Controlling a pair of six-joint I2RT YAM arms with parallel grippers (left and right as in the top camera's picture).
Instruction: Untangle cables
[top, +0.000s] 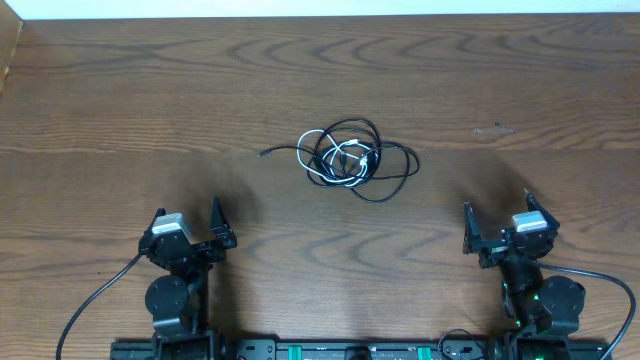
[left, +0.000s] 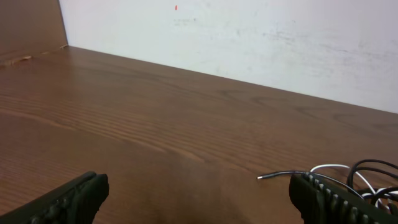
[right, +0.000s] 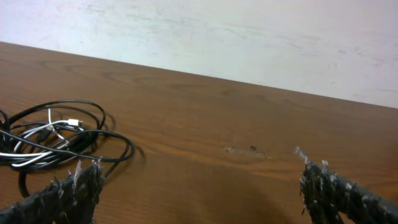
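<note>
The cables (top: 350, 155) lie in one loose knot at the middle of the wooden table (top: 120, 100), thin black cords looped around one white cord. A black plug end (top: 264, 153) trails out to the left. My left gripper (top: 187, 212) stands open near the front left, well short of the knot, with nothing between its fingers. My right gripper (top: 498, 208) stands open at the front right, also empty. In the left wrist view the cables (left: 367, 171) show past the right finger (left: 323, 199). In the right wrist view the cables (right: 56, 137) lie beyond the left finger (right: 68, 196).
A pale wall (left: 249, 37) runs along the table's far edge. A raised wooden side (top: 8, 55) borders the far left corner. A small scuff (top: 493, 129) marks the wood right of the knot. Thick black arm wires (top: 85, 310) hang at the front.
</note>
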